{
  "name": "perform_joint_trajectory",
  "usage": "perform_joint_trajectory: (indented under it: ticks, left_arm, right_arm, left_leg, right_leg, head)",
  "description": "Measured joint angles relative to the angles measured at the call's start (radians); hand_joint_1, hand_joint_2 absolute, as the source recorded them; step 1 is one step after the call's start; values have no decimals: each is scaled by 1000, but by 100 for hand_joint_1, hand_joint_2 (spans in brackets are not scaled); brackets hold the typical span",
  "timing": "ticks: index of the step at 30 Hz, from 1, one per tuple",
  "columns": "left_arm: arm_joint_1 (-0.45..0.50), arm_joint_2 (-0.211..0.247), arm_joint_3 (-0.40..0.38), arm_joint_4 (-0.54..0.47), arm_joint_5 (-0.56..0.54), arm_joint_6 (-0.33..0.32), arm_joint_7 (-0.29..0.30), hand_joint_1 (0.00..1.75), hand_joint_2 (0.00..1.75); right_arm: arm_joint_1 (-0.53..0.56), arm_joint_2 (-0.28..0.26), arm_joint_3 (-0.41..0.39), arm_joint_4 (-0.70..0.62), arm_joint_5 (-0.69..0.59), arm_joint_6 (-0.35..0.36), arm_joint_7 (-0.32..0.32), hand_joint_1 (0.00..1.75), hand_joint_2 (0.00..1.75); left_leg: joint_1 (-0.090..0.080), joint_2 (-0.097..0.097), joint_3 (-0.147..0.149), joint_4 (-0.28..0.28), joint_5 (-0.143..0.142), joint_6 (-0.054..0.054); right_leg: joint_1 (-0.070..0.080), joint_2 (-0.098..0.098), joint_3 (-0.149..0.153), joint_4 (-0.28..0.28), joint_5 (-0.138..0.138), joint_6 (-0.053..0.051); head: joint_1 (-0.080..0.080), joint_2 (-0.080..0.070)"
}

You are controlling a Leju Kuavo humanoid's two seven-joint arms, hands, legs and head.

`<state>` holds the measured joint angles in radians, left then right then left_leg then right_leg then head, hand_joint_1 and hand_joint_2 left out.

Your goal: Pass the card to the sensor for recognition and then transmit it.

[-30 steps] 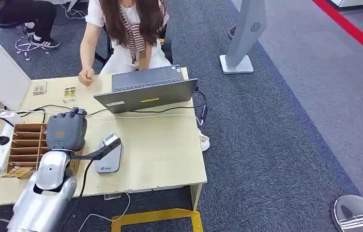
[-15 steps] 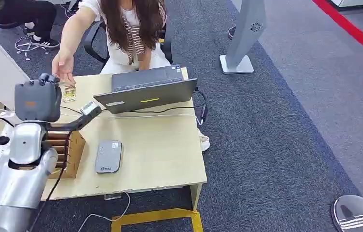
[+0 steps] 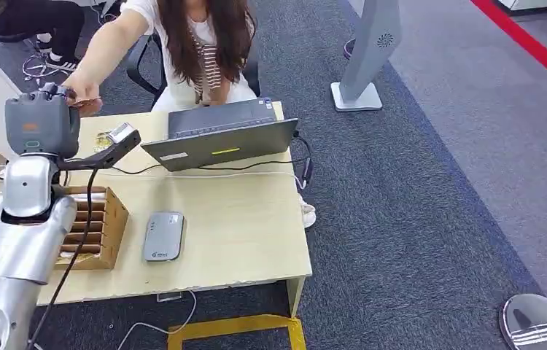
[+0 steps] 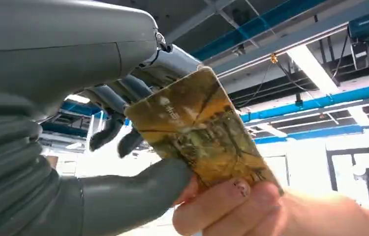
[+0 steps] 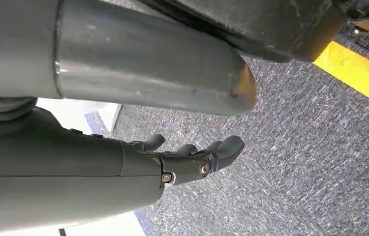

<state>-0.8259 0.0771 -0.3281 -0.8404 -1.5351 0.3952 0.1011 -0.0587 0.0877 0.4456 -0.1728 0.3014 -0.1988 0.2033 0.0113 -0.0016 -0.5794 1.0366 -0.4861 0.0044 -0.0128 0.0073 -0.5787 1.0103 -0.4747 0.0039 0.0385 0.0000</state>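
Handover step, by our read: sensor (image 3: pixel 163 235) pass looks still to come. Our left hand (image 3: pixel 43 124) is raised over the table's far-left corner, pinching the card (image 4: pixel 199 130) between thumb and fingers; the person's hand (image 4: pixel 231 209) grips its other end. Next we need to keep the pinch. Right hand (image 5: pixel 192 157) hangs, holding nothing, fingers loosely apart.

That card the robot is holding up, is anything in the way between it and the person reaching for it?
Nothing visible. The left hand pinches the card, and the person's hand already grips its other end, so they meet directly.
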Motion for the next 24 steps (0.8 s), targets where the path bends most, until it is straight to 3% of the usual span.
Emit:
perform_joint_trajectory:
  ticks: [13,16,19,24]
  left_arm:
    - [-4,-9,0,48,1,11,12,0,175]
    - [8,-9,0,44,7,31,-14,0,175]
    - [70,-9,0,-19,22,50,-52,0,175]
    - [274,2,0,-245,67,57,-103,0,175]
  right_arm:
    - [0,0,0,0,2,0,2,0,0]
    - [0,0,0,0,-7,-3,2,0,0]
    - [1,0,-4,0,-18,-9,2,0,0]
    - [3,0,-28,0,-50,-20,2,0,0]
  left_leg:
    - [0,0,0,0,0,0]
    - [0,0,0,0,0,0]
    - [0,0,0,0,0,0]
    - [0,1,0,0,-2,1]
  right_leg:
    - [0,0,0,0,0,0]
    - [0,0,0,0,0,0]
    - [0,0,0,0,0,0]
    - [0,1,0,0,-1,0]
  head:
    - [0,0]
    - [0,0]
    - [0,0]
    - [0,0]
